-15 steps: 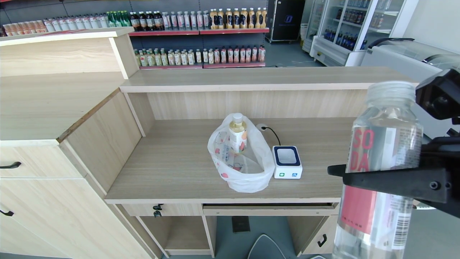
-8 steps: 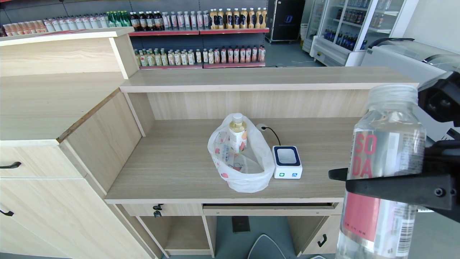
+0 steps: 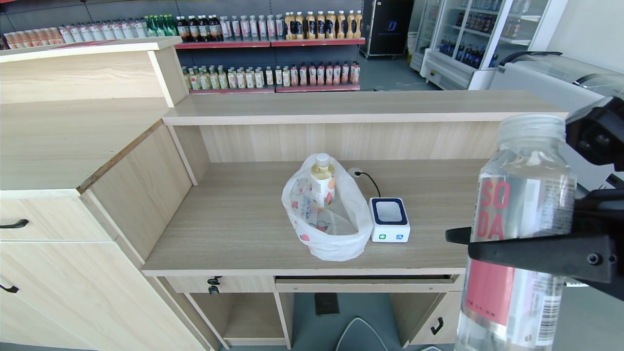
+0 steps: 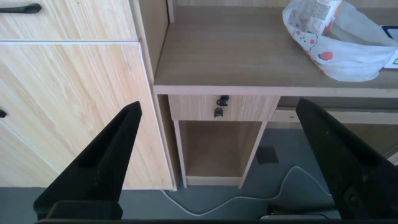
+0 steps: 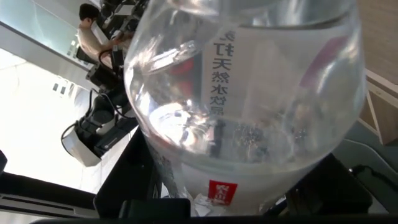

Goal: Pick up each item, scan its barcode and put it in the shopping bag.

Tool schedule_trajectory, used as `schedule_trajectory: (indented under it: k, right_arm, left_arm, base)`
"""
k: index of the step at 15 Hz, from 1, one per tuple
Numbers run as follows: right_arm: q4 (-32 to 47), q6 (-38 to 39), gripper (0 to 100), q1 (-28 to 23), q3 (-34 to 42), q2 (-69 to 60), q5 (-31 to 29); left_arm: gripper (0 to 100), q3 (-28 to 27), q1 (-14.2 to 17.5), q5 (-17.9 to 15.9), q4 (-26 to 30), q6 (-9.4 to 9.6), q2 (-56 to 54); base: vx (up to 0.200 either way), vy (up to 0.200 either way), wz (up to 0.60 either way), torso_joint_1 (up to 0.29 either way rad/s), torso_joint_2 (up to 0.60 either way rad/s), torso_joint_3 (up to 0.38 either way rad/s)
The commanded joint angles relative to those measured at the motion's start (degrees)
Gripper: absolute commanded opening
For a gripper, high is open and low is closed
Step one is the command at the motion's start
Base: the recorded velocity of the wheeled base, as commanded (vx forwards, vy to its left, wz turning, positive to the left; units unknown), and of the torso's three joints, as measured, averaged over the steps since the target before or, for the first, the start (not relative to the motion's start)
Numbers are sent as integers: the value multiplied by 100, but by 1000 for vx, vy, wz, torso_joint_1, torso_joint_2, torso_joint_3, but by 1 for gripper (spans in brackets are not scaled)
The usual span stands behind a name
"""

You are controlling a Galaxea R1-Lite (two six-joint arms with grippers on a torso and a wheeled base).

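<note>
My right gripper is shut on a clear soda water bottle with a red label, held upright in the air at the right, off the desk's right end. The bottle looms close in the right wrist view, between the black fingers. On the desk stands a white plastic shopping bag with a juice bottle upright inside. A white barcode scanner sits just right of the bag. My left gripper hangs open, low, in front of the desk's left side, with nothing between its fingers; the bag lies farther off.
The wooden desk has a raised counter ledge behind and a taller cabinet to the left. A cable runs from the scanner to the back. Drink shelves and fridges stand far behind. Drawers and an open cubby sit under the desk.
The soda bottle in my right gripper has shifted slightly right and a little lower over the last second; since half a second ago it barely moves. Bag and scanner stay put.
</note>
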Motion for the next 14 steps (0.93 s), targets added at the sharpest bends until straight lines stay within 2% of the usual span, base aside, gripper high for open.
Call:
schedule_trajectory:
  k: [1, 2, 3, 5, 7, 9, 12, 14]
  right_arm:
    - [-13, -85, 0, -8, -11, 50, -40]
    - [-22, -489, 0, -95, -46, 120, -163]
    - [-74, -1351, 0, -429, -90, 340, -505]
    - [-303, -3636, 0, -1484, -107, 972, -1296]
    - [-716, -5446, 0, -2688, -107, 1509, -1428]
    - [-1340, -6677, 0, -3470, -204, 1957, -1428]
    - [-2122, -7151, 0, -3681, -345, 2317, -1472]
    - [-2324, -7301, 0, -3673, -406, 2423, -1578]
  left_arm:
    - [100, 0, 1, 0, -1, -1, 9]
    - [100, 0, 1, 0, -1, -1, 9]
    - [100, 0, 1, 0, -1, -1, 9]
    - [100, 0, 1, 0, -1, -1, 9]
    - [100, 0, 1, 0, -1, -1, 9]
    - [100, 0, 1, 0, -1, -1, 9]
    - [100, 0, 1, 0, -1, -1, 9]
    - [100, 0, 1, 0, -1, -1, 9]
  base:
    - [0, 0, 0, 0, 0, 0]
    - [0, 0, 0, 0, 0, 0]
    - [0, 0, 0, 0, 0, 0]
    - [0, 0, 0, 0, 0, 0]
    - [0, 0, 0, 0, 0, 0]
    - [0, 0, 0, 0, 0, 0]
    - [0, 0, 0, 0, 0, 0]
    - [0, 0, 600, 2, 5, 0]
